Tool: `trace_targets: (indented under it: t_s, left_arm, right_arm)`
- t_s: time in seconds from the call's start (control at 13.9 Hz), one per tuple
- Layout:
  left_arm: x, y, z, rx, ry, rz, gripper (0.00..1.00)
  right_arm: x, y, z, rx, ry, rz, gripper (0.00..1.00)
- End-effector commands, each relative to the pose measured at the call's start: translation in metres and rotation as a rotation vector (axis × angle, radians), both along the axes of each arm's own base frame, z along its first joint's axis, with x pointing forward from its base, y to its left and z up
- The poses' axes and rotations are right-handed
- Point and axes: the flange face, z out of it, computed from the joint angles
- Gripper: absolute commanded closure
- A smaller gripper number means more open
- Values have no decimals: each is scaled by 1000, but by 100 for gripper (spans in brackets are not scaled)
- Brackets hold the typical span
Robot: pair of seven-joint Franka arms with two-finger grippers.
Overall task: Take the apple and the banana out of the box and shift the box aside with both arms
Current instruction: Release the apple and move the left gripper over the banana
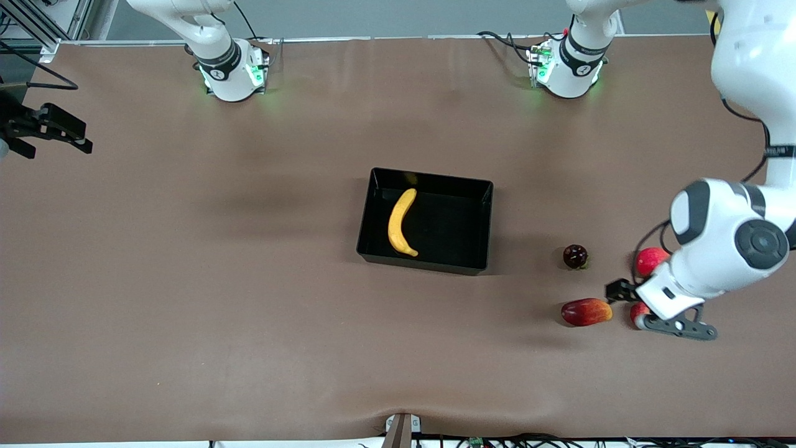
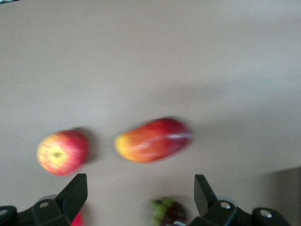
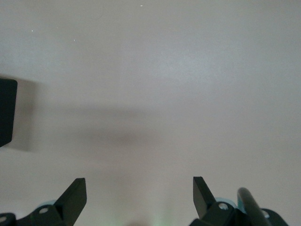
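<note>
So the banana is lying inside the black box, mid-desk. The left gripper has its fingers spread wide with nothing in them, hanging over the fruit pile at the left arm's end: an apple, a reddish-orange oblong fruit (mango, maybe?), and a dark round one. The right gripper is open too, waiting over bare desk.
</note>
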Motion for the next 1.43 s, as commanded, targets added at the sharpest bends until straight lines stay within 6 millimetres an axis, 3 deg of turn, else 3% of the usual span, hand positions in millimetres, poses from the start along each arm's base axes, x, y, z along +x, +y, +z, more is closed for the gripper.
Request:
trace_targets:
  t_s: [0.0, 0.29, 0.5, 0.79, 1.08, 1.36]
  left_arm:
    - [-30, -92, 23, -44, 36, 128, 0]
    - [-80, -236, 26, -70, 52, 181, 0]
    - [-113, -302, -5, -59, 90, 172, 0]
    - [-138, -363, -53, -29, 92, 152, 0]
    - [-158, -406, -93, -40, 52, 66, 0]
    - [-176, -426, -139, -38, 64, -14, 0]
  right_arm:
    - [-2, -3, 3, -6, 2, -2, 0]
    - [-2, -2, 3, -5, 2, 0, 0]
    - [-2, -3, 3, -5, 2, -2, 0]
    - [-2, -3, 3, -5, 2, -2, 0]
    - [-2, -2, 3, -5, 2, -3, 0]
    - [-2, -4, 2, -5, 3, -6, 0]
